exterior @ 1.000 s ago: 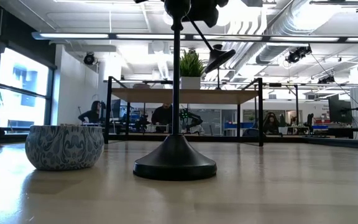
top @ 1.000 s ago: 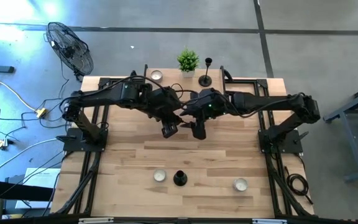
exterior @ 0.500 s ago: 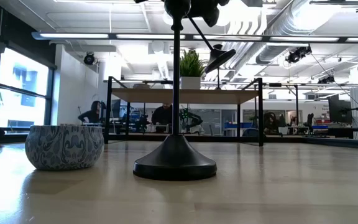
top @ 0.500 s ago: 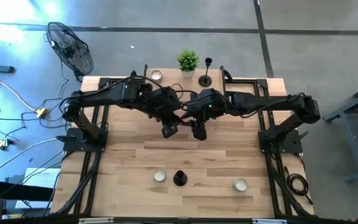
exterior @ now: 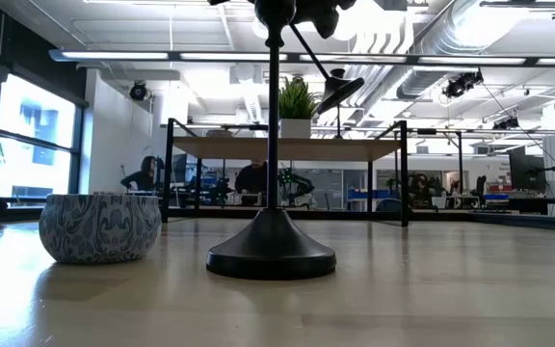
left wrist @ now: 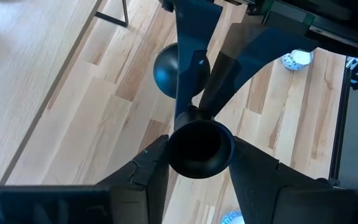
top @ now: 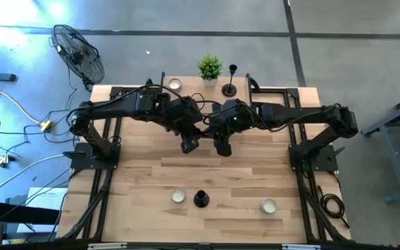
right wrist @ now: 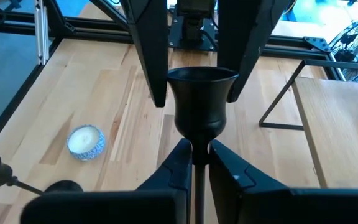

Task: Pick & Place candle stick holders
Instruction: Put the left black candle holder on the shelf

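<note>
A black candle stick holder [right wrist: 202,102] hangs in the air over the table's middle, between both grippers. My left gripper [top: 189,145] is shut on its cup [left wrist: 199,148]; my right gripper [top: 221,147] is shut on the slim stem just under the cup. Its round base [left wrist: 180,68] shows beyond the cup, clear of the wood. A second holder [top: 201,199] stands upright on its flared base [exterior: 272,253] near the table's front edge. A third holder [top: 230,85] stands at the far edge. My left gripper has the holder's cup [left wrist: 199,148] between its two fingers [left wrist: 148,165], one on either side of the rim. It comes from the table's left, slanting down. The holder is lifted clear of the table. My right gripper pinches the stem [right wrist: 196,152] right below the cup between its two fingers [right wrist: 178,163]. It comes from the table's right, slanting slightly down, with the fingers across the stem. The cup stands above the fingers; the rest of the stem shows between them.
Small patterned candle bowls sit beside the front holder [top: 178,196], at the front right [top: 268,205] and at the far edge [top: 175,84]. A potted plant [top: 210,68] stands at the far edge. Bare wood lies between the arms and the front row.
My right gripper has shut on the stem of the held holder while keeping its place. My left gripper has kept its hold on the cup, and the holder has stayed where it was.
</note>
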Action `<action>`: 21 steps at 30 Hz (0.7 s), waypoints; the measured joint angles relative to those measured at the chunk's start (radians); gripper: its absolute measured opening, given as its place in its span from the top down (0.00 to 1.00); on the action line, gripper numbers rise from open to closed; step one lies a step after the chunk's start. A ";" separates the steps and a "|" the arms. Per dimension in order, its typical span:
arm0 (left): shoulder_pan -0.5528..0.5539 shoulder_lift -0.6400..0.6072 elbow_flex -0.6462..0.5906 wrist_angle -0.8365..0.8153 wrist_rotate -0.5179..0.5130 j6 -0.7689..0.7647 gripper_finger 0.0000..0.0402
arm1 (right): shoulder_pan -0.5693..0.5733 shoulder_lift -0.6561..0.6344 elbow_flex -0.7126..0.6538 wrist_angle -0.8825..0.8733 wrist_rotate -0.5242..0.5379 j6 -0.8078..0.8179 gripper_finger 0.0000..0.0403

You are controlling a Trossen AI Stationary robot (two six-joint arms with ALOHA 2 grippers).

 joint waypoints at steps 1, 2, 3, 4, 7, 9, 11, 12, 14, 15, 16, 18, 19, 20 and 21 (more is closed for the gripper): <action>0.000 0.000 0.000 0.000 0.000 0.000 0.62 | 0.000 0.000 0.000 0.000 0.000 -0.001 0.94; 0.000 0.000 0.000 0.001 0.001 0.000 0.60 | 0.000 0.000 0.000 0.000 0.001 -0.002 0.94; 0.000 0.000 0.000 0.005 0.005 -0.001 0.57 | 0.000 0.000 0.000 0.000 0.003 -0.006 0.94; -0.001 0.000 0.000 0.007 0.004 -0.001 0.55 | 0.000 0.000 0.000 0.000 0.006 -0.007 0.94; -0.001 0.000 0.000 0.006 0.001 -0.003 0.48 | 0.000 0.000 0.000 -0.006 0.008 -0.007 0.94; -0.001 0.000 0.000 0.005 0.000 -0.013 0.45 | 0.000 0.000 0.000 -0.007 0.008 -0.007 0.94; -0.001 0.000 0.000 0.005 0.000 -0.027 0.41 | 0.000 0.000 0.000 -0.012 0.008 -0.006 0.94; -0.001 0.000 0.000 0.004 0.000 -0.030 0.40 | 0.000 0.000 0.000 -0.014 0.007 -0.004 0.94; -0.001 -0.004 0.000 0.003 0.000 -0.029 0.37 | 0.000 0.000 0.000 -0.020 0.007 -0.004 0.94; -0.001 -0.008 0.000 0.001 -0.001 -0.029 0.36 | 0.000 0.000 0.000 -0.021 0.008 -0.003 0.94; -0.001 -0.012 0.000 0.002 -0.001 -0.026 0.35 | 0.000 0.000 0.000 -0.021 0.010 -0.003 0.94; -0.001 -0.025 0.000 0.003 -0.003 -0.018 0.33 | 0.000 0.000 0.000 -0.025 0.023 -0.002 0.94; -0.001 -0.032 0.000 -0.002 -0.003 -0.018 0.32 | 0.000 0.000 0.000 -0.031 0.027 -0.002 0.94; -0.001 -0.040 0.000 0.002 -0.003 -0.017 0.31 | 0.000 0.000 0.000 -0.038 0.030 -0.002 0.94; -0.001 -0.051 0.000 0.007 -0.003 -0.015 0.30 | 0.000 -0.001 0.000 -0.048 0.037 -0.003 0.94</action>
